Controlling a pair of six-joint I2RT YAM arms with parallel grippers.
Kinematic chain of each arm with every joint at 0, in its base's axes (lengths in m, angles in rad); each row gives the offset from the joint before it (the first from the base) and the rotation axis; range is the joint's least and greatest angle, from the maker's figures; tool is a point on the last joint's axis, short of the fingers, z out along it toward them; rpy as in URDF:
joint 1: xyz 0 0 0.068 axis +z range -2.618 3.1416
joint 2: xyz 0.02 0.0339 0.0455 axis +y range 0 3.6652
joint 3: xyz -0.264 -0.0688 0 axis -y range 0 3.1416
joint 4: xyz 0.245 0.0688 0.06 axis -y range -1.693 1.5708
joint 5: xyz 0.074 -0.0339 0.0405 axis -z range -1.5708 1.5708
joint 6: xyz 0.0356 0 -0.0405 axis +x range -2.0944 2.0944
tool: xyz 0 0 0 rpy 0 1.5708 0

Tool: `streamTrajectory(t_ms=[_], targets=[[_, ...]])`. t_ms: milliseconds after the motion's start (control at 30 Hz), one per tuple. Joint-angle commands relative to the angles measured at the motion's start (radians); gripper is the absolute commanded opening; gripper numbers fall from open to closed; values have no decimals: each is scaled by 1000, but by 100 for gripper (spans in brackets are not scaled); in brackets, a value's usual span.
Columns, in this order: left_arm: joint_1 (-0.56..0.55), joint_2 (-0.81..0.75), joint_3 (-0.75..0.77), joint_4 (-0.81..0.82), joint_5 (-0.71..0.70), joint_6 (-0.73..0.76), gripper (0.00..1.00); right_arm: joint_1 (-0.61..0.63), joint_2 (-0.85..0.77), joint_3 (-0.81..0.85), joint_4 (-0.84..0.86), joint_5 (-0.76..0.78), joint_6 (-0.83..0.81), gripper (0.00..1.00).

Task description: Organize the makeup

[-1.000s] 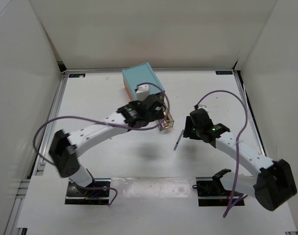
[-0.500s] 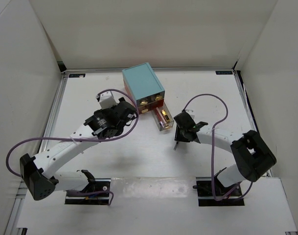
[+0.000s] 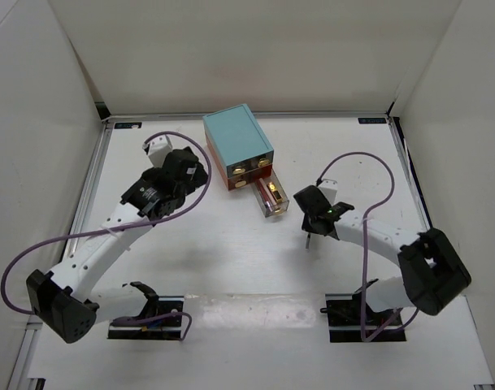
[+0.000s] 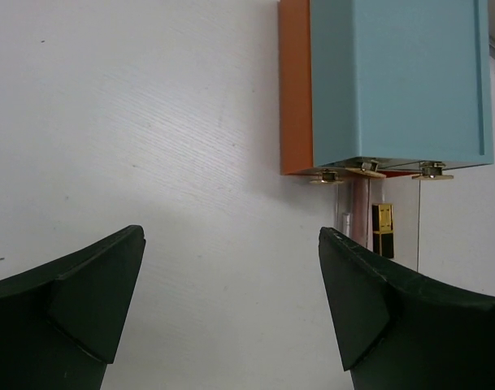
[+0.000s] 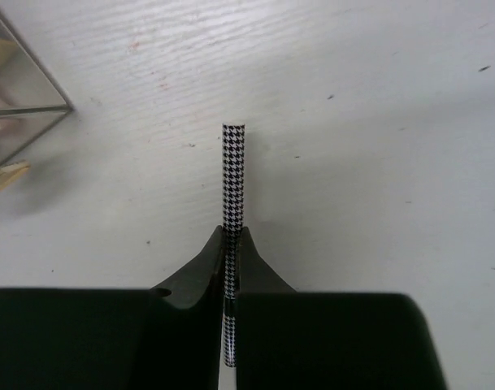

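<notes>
Right gripper [image 5: 232, 236] clenched on a houndstooth slim stick [image 5: 233, 175], its end poking out ahead of the jaws. Left gripper [image 4: 229, 240] spread wide, holding nothing; teal drawer box [image 4: 397, 81] ahead-right of its jaws.

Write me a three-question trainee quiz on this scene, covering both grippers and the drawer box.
1. True or false: the left gripper is shut.
2. What does the right gripper pinch? A) a sponge B) a houndstooth stick C) a compact
3. Fill in: the drawer of the teal box is pulled ____.
Key: 1 false, it is open and empty; 2 B; 3 out.
</notes>
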Motion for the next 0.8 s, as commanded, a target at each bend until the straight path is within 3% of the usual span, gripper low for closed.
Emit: streamTrajectory(t_ms=[0,200,367,600,767], targets=[[78,35,4,108,186,132,98,-20,-101,23,-89,112,-47,0],[168,170,58,93,312,217,98,-35,-148,128,38,-168,-500,0],[195,189,61,105,329,255,98,-14,2,315,74,-371,-735,0],[236,167,60,111,354,292,98,-10,239,548,71,-396,-783,0],[271,164,67,81,366,301,98,-9,316,564,89,-374,-760,0]])
